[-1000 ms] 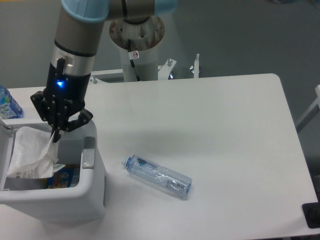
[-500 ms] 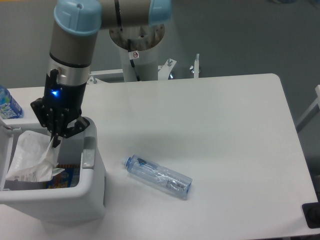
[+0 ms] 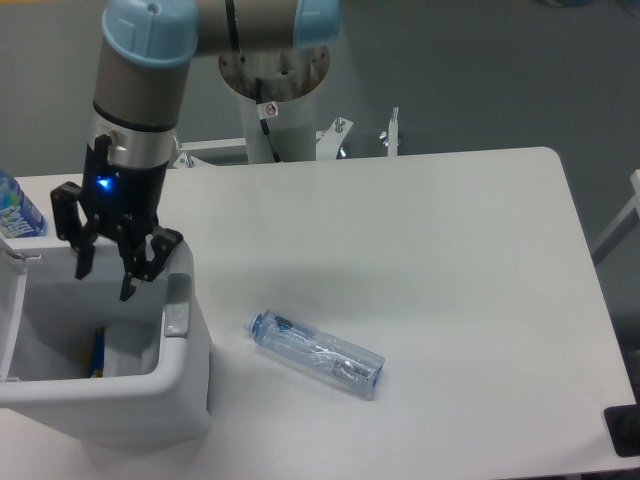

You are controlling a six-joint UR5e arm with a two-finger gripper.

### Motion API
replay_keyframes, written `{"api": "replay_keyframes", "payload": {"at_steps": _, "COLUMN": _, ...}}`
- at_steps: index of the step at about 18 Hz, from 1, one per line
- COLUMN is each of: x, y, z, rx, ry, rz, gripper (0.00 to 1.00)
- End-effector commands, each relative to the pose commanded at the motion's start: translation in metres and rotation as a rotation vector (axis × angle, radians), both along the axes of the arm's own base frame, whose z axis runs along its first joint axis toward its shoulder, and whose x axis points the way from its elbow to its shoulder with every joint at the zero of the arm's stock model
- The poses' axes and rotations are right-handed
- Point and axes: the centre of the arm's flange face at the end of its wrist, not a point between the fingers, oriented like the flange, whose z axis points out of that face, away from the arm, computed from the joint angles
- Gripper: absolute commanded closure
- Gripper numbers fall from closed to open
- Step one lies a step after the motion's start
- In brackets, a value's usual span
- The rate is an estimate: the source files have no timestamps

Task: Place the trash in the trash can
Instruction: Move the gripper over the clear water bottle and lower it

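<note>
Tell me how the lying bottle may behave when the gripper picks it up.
The bottle looks clear and slightly crushed, so it is probably light and may give under squeezing. It lies on its round side on the table, so a nudge could roll it. Its smooth plastic may slip.

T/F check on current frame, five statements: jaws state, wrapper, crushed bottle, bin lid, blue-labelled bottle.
1. The gripper has its jaws spread, holding nothing. True.
2. The clear crushed plastic bottle with the blue cap is inside the boxy white plastic trash can. False: it lies on its side on the white table, right of the can.
3. The can's lid is shut. False: the can is open.
4. A crumpled white wrapper hangs from the jaws. False: none there.
5. A blue-labelled bottle shows at the left edge. True.
</note>
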Motion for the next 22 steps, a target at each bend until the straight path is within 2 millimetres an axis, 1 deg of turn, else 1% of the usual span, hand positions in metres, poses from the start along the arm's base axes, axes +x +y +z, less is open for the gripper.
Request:
{"api": "replay_keyframes", "payload": {"at_steps": 2, "x": -0.006, "y": -0.002, "z": 0.007, "rx": 0.009, "ry": 0.002, "rz": 0.021, "gripper": 0.0}}
{"api": "replay_keyframes", "payload": {"at_steps": 3, "x": -0.012, "y": -0.004, "z": 0.008, "rx": 0.011, "ry": 0.002, "rz": 0.033, "gripper": 0.0}}
{"api": "replay_keyframes", "payload": {"at_steps": 4, "x": -0.022, "y": -0.007, "z": 0.01, "rx": 0.014, "ry": -0.006, "rz": 0.057, "gripper": 0.0}}
{"api": "replay_keyframes", "payload": {"at_steps": 5, "x": -0.035, "y": -0.011, "z": 0.014, "rx": 0.02, "ry": -0.015, "rz": 0.095, "gripper": 0.0}}
{"api": "replay_keyframes", "payload": {"at_steps": 7, "x": -0.055, "y": -0.011, "z": 0.025, "rx": 0.041, "ry": -0.072, "rz": 0.186, "gripper": 0.0}}
{"api": "replay_keyframes", "payload": {"at_steps": 9, "x": -0.089, "y": -0.013, "z": 0.032, "rx": 0.059, "ry": -0.131, "rz": 0.297, "gripper": 0.0}}
{"api": "replay_keyframes", "payload": {"at_steps": 11, "x": -0.114, "y": -0.019, "z": 0.035, "rx": 0.066, "ry": -0.167, "rz": 0.38, "gripper": 0.0}}
{"api": "replay_keyframes", "payload": {"at_steps": 13, "x": -0.134, "y": -0.026, "z": 0.033, "rx": 0.064, "ry": -0.196, "rz": 0.447, "gripper": 0.0}}
{"api": "replay_keyframes", "payload": {"at_steps": 16, "x": -0.168, "y": -0.038, "z": 0.02, "rx": 0.048, "ry": -0.253, "rz": 0.563, "gripper": 0.0}}
{"api": "replay_keyframes", "payload": {"at_steps": 17, "x": -0.178, "y": -0.042, "z": 0.013, "rx": 0.037, "ry": -0.276, "rz": 0.603, "gripper": 0.0}}
{"api": "replay_keyframes", "payload": {"at_steps": 20, "x": -0.208, "y": -0.053, "z": -0.019, "rx": -0.018, "ry": -0.311, "rz": 0.706, "gripper": 0.0}}
{"api": "replay_keyframes", "payload": {"at_steps": 22, "x": -0.22, "y": -0.061, "z": -0.038, "rx": -0.076, "ry": -0.262, "rz": 0.793, "gripper": 0.0}}
